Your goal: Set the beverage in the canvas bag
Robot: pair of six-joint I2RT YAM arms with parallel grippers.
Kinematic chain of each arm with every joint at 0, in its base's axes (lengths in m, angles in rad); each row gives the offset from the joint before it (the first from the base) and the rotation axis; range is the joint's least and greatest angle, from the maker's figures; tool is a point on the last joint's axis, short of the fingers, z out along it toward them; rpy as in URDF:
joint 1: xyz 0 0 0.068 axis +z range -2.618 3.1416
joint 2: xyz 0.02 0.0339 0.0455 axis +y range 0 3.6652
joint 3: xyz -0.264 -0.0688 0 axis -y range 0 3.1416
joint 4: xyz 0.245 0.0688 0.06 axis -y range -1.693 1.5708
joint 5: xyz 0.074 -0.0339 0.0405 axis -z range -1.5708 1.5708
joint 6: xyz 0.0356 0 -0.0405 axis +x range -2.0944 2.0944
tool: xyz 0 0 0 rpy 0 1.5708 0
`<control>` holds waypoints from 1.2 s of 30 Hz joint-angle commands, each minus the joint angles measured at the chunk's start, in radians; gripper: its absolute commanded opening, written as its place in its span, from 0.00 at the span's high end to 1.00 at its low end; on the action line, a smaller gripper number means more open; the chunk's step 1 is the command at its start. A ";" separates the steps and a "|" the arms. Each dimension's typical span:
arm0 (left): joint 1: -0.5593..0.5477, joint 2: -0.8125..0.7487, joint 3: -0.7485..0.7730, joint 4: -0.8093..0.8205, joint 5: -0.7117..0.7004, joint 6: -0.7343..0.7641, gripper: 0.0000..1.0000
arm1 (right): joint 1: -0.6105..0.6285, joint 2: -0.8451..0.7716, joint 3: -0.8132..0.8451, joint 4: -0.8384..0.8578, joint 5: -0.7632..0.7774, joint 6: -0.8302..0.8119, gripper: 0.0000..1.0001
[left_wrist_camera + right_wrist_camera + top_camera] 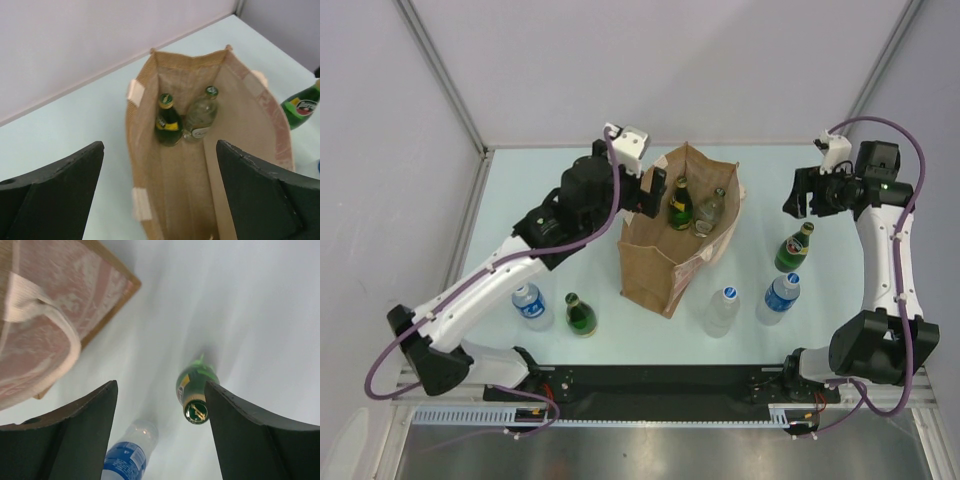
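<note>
The tan canvas bag (655, 262) stands open mid-table, with a dark green bottle (678, 205) and a clear glass bottle (710, 208) upright inside. My left gripper (653, 197) is open and empty over the bag's left rim; its wrist view looks down into the bag (250, 125) at both bottles (167, 124) (201, 119). My right gripper (803, 200) is open and empty, above a green glass bottle (793, 248) standing right of the bag. In the right wrist view that bottle (195, 390) sits just inside the right finger (250, 435).
A blue-labelled water bottle (779, 297) and a clear plastic bottle (720, 310) stand front right of the bag. Another water bottle (532, 305) and a green bottle (581, 314) stand front left. The bag's cream handle (45, 315) hangs on its right side.
</note>
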 commanded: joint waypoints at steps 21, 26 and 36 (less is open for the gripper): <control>0.040 -0.206 -0.139 -0.075 -0.150 -0.035 0.00 | -0.020 -0.001 -0.152 0.029 0.188 -0.028 0.39; 0.041 -0.214 -0.152 -0.081 -0.153 -0.037 0.00 | -0.020 0.011 -0.157 0.038 0.192 -0.030 0.42; 0.041 -0.223 -0.168 -0.089 -0.153 -0.054 0.00 | -0.020 0.045 -0.152 0.053 0.192 -0.042 0.62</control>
